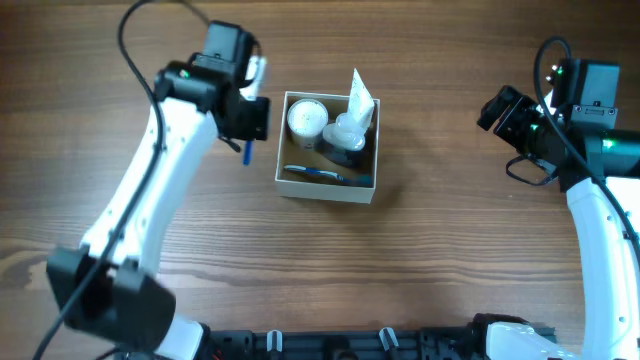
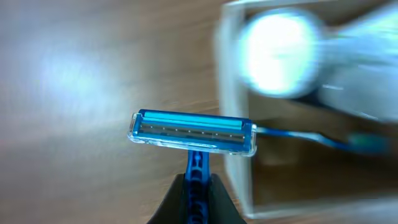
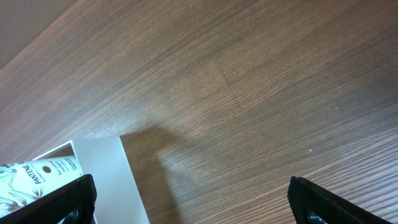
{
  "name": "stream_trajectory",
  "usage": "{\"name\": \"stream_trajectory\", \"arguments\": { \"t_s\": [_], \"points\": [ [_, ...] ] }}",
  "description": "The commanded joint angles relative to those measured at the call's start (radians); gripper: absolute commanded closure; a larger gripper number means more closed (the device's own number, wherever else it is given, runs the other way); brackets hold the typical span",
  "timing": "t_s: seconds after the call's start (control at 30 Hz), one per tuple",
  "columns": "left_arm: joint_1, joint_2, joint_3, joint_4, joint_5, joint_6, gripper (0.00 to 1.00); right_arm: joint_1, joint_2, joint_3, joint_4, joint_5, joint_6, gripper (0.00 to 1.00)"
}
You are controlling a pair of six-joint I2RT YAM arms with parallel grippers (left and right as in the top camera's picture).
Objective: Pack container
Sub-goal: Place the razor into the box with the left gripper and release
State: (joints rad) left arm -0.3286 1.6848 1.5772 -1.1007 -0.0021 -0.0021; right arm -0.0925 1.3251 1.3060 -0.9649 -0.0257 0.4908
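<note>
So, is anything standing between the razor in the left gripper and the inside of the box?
Only the container's left wall, right beside the razor held by the left gripper. Inside, a white-lidded jar and a blue toothbrush take up room, with bare floor showing between them.

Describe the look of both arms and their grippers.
The left arm and right arm have smooth white link shells, black joint housings and black bases. Thin black cables loop off each. Small green lights glow near the wrists. The left gripper and right gripper are black.
</note>
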Motion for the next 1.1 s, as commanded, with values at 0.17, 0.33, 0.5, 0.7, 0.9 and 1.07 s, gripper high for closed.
{"name": "stream_trajectory", "arguments": {
  "t_s": [0.17,0.33,0.5,0.7,0.9,1.07],
  "points": [
    [-0.177,0.014,-0.007,0.037,0.013,0.45,0.96,-0.002,0.01,0.018,0.0,-0.01,0.008,0.0],
    [-0.2,0.034,-0.008,0.039,0.064,0.681,0.95,-0.002,0.011,0.018,0.0,-0.01,0.008,0.0],
    [-0.2,0.095,-0.008,0.042,0.117,0.785,0.94,-0.002,0.01,0.018,0.0,-0.01,0.008,0.0],
    [-0.2,0.173,-0.008,0.064,0.118,0.81,0.93,-0.002,0.01,0.018,0.0,-0.01,0.008,0.0],
    [-0.2,0.164,-0.008,0.064,0.117,0.752,0.8,-0.002,0.01,0.018,0.0,-0.01,0.008,0.0],
    [-0.199,0.101,-0.008,0.04,0.122,0.726,0.72,-0.002,0.011,0.018,0.0,-0.01,0.008,0.0]
  ]
}}
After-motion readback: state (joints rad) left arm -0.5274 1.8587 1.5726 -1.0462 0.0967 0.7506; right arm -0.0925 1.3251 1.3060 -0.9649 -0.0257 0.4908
